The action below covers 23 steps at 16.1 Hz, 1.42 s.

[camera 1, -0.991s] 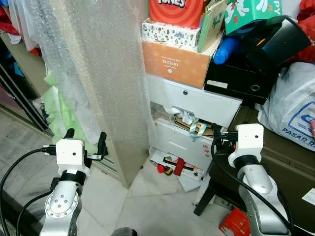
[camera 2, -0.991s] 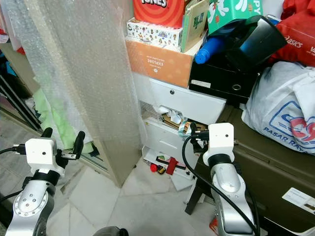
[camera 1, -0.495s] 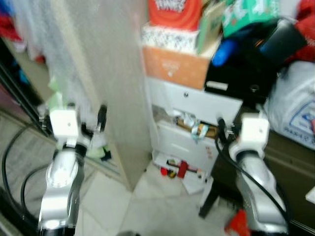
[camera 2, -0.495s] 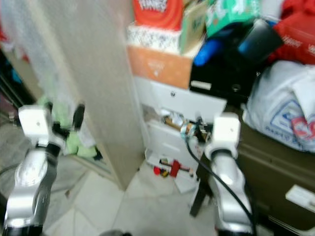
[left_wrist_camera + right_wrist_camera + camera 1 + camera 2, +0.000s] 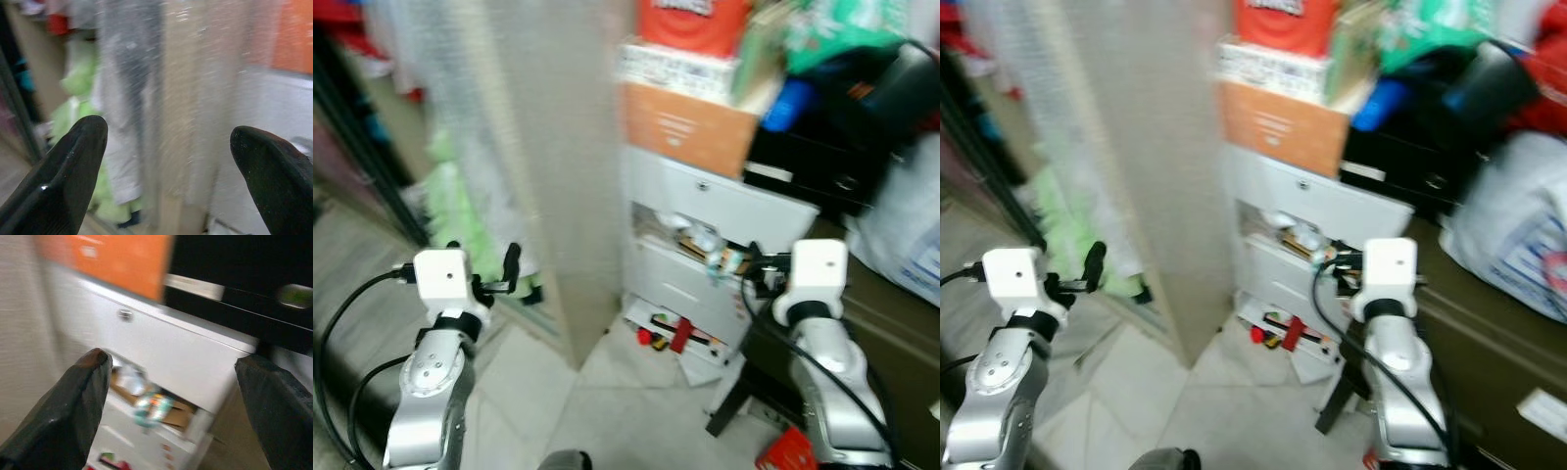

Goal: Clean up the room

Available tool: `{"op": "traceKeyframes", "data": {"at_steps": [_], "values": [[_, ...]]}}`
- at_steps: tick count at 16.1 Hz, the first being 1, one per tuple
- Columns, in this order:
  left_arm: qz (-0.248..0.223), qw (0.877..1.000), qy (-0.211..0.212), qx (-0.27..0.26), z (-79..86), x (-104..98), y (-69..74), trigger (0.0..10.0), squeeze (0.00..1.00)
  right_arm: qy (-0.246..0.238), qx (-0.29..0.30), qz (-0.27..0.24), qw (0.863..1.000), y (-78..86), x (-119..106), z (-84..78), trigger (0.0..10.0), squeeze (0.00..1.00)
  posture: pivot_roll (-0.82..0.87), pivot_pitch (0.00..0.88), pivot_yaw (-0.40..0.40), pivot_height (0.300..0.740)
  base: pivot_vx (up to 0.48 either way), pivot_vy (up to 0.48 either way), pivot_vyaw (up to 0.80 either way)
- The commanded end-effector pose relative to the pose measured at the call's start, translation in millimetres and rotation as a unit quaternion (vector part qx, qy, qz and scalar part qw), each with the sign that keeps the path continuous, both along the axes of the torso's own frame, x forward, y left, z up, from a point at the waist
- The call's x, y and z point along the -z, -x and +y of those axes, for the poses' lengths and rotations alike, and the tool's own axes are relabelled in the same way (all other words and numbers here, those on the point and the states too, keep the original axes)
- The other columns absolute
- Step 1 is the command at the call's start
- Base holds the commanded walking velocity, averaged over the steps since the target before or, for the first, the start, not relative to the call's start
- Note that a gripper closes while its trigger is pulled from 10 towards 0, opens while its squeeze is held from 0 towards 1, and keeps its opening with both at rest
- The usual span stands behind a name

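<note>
Compared with a second ago, the whole scene has slid rightward and blurred, showing camera motion; both arms remain raised at about the same height. Clutter lies on the pale tile floor (image 5: 607, 401): a red item (image 5: 680, 334) beside papers at the foot of a white drawer unit (image 5: 724, 230), whose open drawer holds crumpled scraps (image 5: 705, 245). Left gripper (image 5: 480, 269), fingers spread and empty, faces a bubble-wrapped panel (image 5: 538, 147) with green fabric (image 5: 460, 225) behind it. Right gripper (image 5: 171, 396), fingers wide apart and empty, points at the drawers. Above sit an orange box (image 5: 685, 127) and black case (image 5: 822, 162); a white bag (image 5: 1518, 245) lies to the right.
</note>
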<state>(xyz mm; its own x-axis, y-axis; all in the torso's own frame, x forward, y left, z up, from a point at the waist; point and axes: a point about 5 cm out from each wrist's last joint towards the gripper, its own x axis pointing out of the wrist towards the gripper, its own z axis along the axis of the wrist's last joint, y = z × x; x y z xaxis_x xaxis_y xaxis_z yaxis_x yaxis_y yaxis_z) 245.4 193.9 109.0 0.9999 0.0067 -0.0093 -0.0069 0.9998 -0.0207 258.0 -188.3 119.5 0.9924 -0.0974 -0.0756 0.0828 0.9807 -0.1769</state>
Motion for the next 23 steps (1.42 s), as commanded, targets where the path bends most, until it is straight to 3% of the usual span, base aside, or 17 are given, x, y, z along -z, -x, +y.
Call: {"op": "traceKeyframes", "data": {"at_steps": [1, 7, 15, 23], "values": [[-0.016, 1.000, 0.001, -0.004, -1.6, -7.2, -3.2, 10.0, 0.00, 0.001, -0.008, -0.009, 1.000, -3.6, -5.9, 2.1, 10.0, 0.00, -0.03, 0.006, 0.045, 0.740, 0.000, 0.000, 0.80], [-0.023, 0.999, 0.012, -0.021, -2.1, -10.1, -5.7, 10.0, 0.00, 0.005, -0.028, -0.019, 0.999, -8.7, -11.3, 7.4, 10.0, 0.00, -0.03, 0.015, 0.038, 0.740, 0.000, 0.000, 0.80], [-0.037, 0.999, 0.019, 0.014, -15.9, -16.5, -14.8, 10.0, 0.00, 0.006, -0.040, -0.034, 0.999, -19.6, -18.8, 11.8, 10.0, 0.00, -0.02, 0.017, 0.032, 0.740, 0.000, 0.000, 0.80], [-0.030, 0.999, 0.021, 0.013, -15.2, -14.2, -15.1, 10.0, 0.00, 0.001, -0.044, -0.041, 0.998, -28.0, -22.1, 12.7, 10.0, 0.00, -0.01, 0.004, 0.026, 0.740, 0.000, 0.000, 0.80]]}}
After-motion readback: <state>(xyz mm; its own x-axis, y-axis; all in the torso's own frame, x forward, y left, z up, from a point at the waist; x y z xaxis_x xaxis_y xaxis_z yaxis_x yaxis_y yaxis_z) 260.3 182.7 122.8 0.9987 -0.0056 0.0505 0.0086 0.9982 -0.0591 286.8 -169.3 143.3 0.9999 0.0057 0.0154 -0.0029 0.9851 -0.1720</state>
